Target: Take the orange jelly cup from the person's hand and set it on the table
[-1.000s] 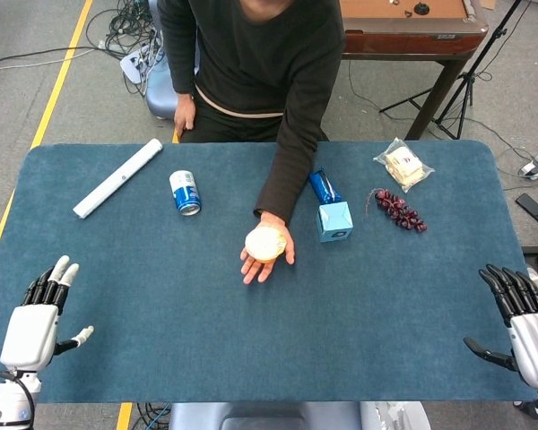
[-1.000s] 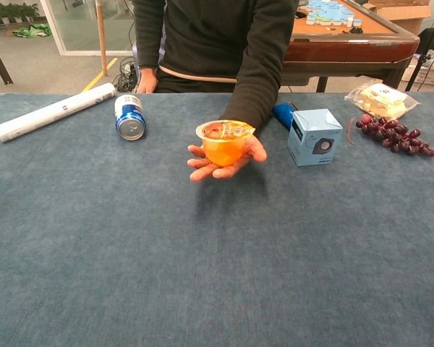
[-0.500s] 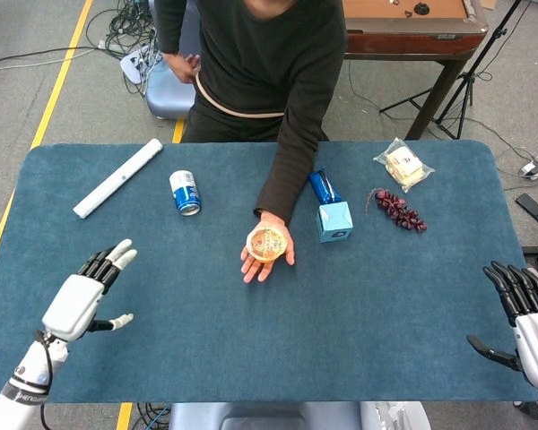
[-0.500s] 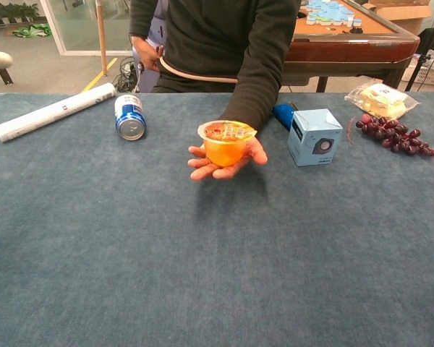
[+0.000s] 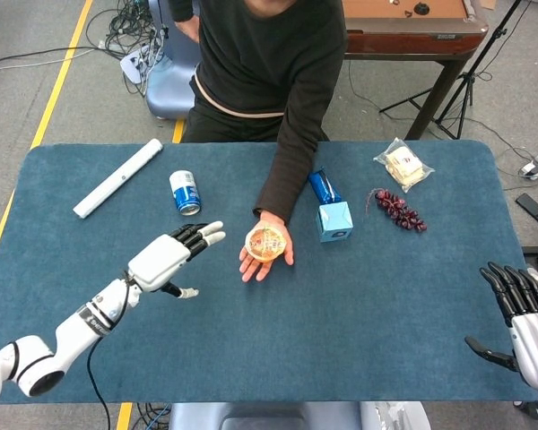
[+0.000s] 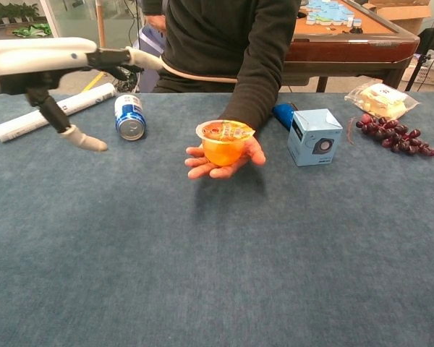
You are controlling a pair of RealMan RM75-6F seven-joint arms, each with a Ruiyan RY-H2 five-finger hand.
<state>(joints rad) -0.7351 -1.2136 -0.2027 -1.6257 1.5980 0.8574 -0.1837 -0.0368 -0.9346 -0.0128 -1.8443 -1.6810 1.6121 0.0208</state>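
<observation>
The orange jelly cup sits upright on the person's open palm, held a little above the middle of the blue table. My left hand is open, fingers stretched toward the cup, just left of it and not touching. It holds nothing. My right hand is open at the table's near right corner, far from the cup; the chest view does not show it.
A blue can lies behind my left hand, with a white roll further left. Right of the person's arm stand a light blue box and a blue packet; grapes and a bagged snack lie beyond.
My left hand has swung from the table's near left edge forward and right, close to the cup. The person's palm and my right hand have stayed put.
</observation>
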